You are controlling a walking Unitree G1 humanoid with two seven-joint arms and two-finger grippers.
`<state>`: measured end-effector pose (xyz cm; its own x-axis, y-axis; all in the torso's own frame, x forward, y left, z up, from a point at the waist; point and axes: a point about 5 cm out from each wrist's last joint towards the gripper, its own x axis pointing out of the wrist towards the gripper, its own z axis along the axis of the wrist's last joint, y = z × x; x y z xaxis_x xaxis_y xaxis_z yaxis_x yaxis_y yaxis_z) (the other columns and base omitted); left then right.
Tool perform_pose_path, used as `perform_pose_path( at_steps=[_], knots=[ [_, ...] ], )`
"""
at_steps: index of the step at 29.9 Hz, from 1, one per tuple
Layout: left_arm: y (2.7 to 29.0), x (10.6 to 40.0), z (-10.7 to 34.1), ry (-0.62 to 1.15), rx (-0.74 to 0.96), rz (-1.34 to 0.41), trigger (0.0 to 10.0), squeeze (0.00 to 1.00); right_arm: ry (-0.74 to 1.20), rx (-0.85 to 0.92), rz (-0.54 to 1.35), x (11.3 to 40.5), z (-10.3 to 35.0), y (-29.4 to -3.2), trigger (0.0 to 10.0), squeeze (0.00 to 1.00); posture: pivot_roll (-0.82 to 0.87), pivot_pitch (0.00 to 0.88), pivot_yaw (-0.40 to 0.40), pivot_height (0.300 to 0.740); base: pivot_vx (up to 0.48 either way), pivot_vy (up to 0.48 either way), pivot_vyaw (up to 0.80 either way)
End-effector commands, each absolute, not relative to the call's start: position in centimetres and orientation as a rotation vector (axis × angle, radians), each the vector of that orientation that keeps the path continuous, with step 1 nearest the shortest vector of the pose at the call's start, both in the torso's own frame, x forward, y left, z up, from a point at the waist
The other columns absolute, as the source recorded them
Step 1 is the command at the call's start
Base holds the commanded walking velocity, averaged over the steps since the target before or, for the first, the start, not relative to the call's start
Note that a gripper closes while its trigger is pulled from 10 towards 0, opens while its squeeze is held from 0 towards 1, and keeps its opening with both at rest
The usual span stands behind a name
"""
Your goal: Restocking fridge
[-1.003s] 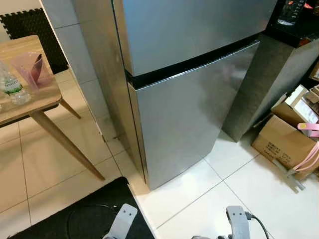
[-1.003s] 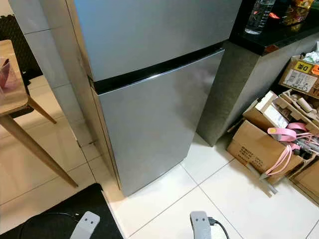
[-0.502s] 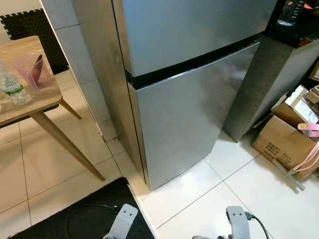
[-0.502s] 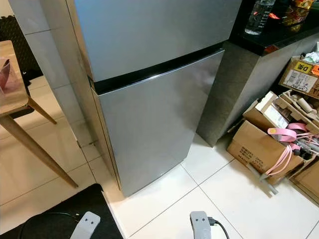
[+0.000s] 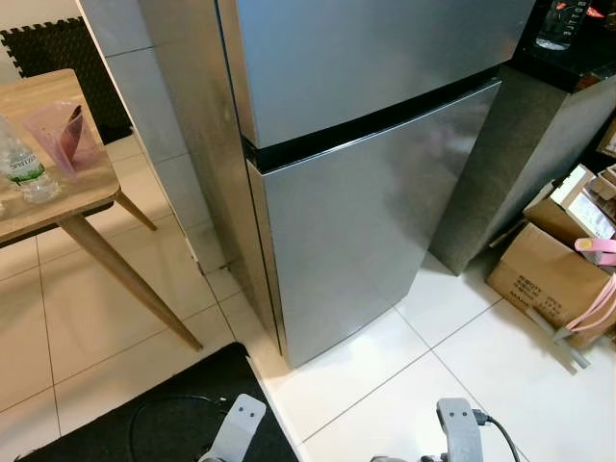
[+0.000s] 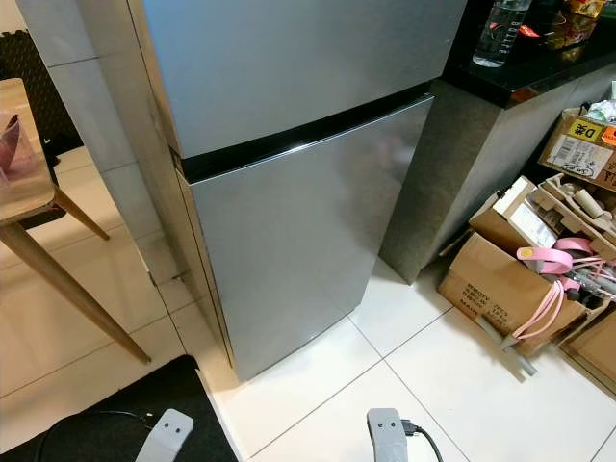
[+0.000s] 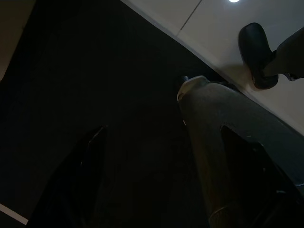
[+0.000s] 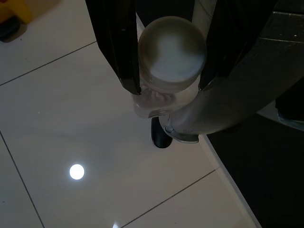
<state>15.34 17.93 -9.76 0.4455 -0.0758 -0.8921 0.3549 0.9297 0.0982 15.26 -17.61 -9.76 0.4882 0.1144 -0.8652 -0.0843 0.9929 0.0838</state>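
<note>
The silver two-door fridge (image 5: pixel 366 183) stands right in front of me with both doors closed. My right arm hangs low; in the right wrist view my right gripper (image 8: pixel 167 88) is shut on a clear bottle (image 8: pixel 171 47) with a pale round cap, above the white floor tiles. In the dark left wrist view my left gripper (image 7: pixel 164 130) is open with nothing between its fingers (image 7: pixel 92 152), over the black mat beside my leg. A water bottle (image 5: pixel 21 166) stands on the wooden table (image 5: pixel 72 197) at the left.
A pink bag (image 5: pixel 63 133) sits on the table. A black mat (image 5: pixel 173 409) lies at my feet. Cardboard boxes (image 5: pixel 549 274) with pink cables crowd the floor at the right. Another bottle (image 6: pixel 499 34) stands on the dark counter (image 6: pixel 539 72) beside the fridge.
</note>
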Motion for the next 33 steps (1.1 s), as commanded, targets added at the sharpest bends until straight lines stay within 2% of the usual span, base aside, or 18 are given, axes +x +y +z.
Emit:
perform_pose_path(
  at_steps=[1, 33],
  knots=[
    [17.64, 14.25, -10.23, 1.125, 0.281, -0.287, 10.0, 0.0, 1.071, 0.05, 0.128, 14.81, -9.97, -17.19, 10.0, 0.0, -0.02, 0.069, -0.018, 0.74, 0.0, 0.0, 0.0],
    [17.62, 14.21, -10.24, 1.124, 0.275, -0.281, 10.0, 0.0, 1.08, 0.048, 0.126, 14.58, -10.05, -17.31, 10.0, 0.0, -0.02, 0.073, -0.022, 0.74, 0.0, 0.0, 0.0]
  ],
)
